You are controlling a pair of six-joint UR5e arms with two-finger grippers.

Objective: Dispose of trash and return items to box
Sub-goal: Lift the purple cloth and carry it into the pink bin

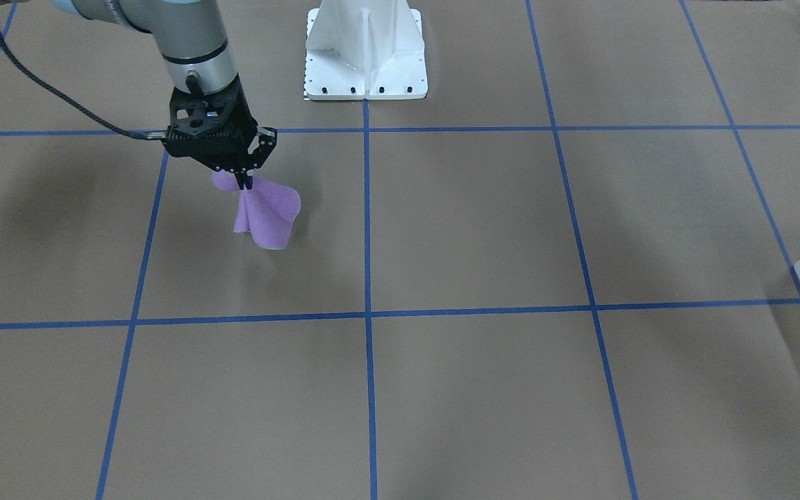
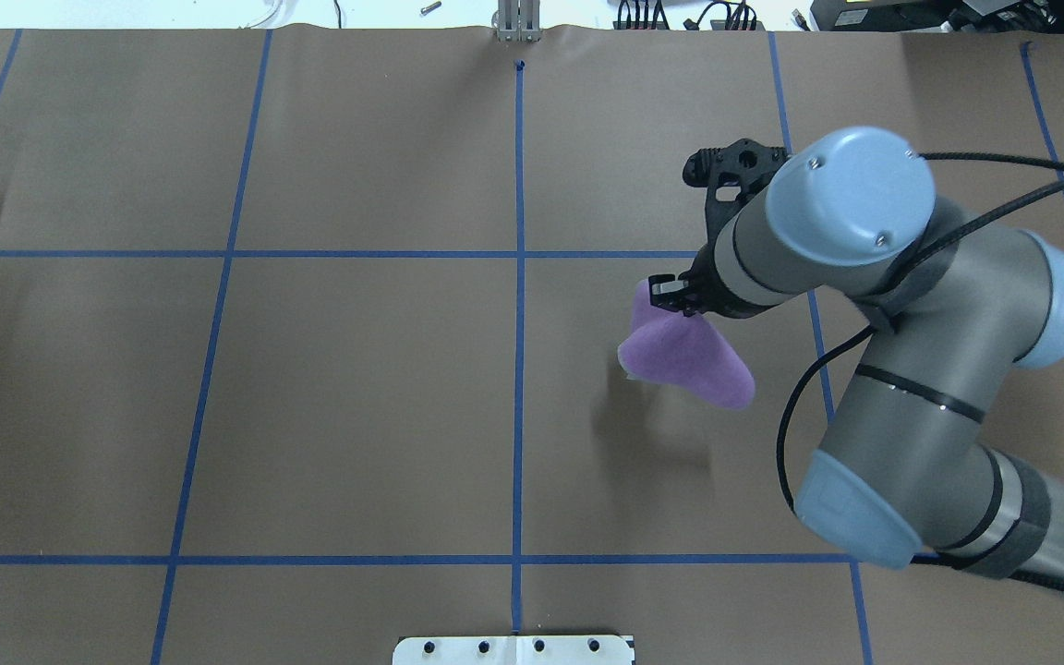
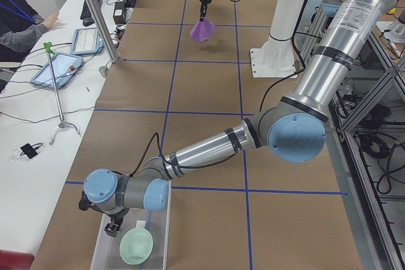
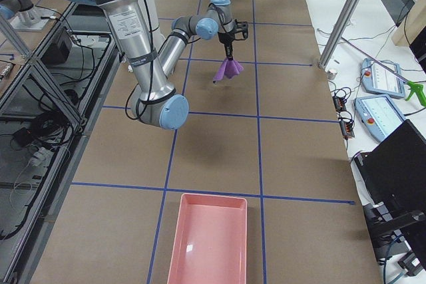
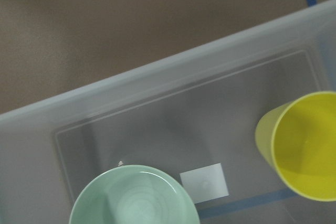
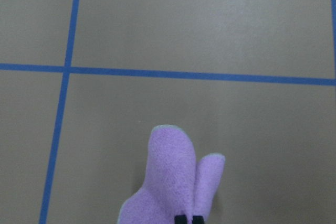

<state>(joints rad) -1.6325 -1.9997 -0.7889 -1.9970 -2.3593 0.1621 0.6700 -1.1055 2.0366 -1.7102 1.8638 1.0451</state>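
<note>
My right gripper (image 1: pixel 244 182) is shut on the top of a purple cloth (image 1: pixel 264 215), which hangs from it above the brown table. The cloth also shows in the overhead view (image 2: pixel 684 360), the right side view (image 4: pixel 228 70) and the right wrist view (image 6: pixel 173 177). My left gripper (image 3: pixel 114 229) hangs over a clear plastic box (image 3: pixel 101 248) at the table's left end; I cannot tell whether it is open or shut. The left wrist view looks down into the box (image 5: pixel 157 77), which holds a pale green bowl (image 5: pixel 134 195) and a yellow cup (image 5: pixel 304 145).
A pink tray (image 4: pixel 208 241) lies empty at the table's right end. The robot's white pedestal (image 1: pixel 365 48) stands at the middle of the robot's side. Metal poles (image 3: pixel 95 14), tablets and a seated operator (image 3: pixel 19 17) are along the far side.
</note>
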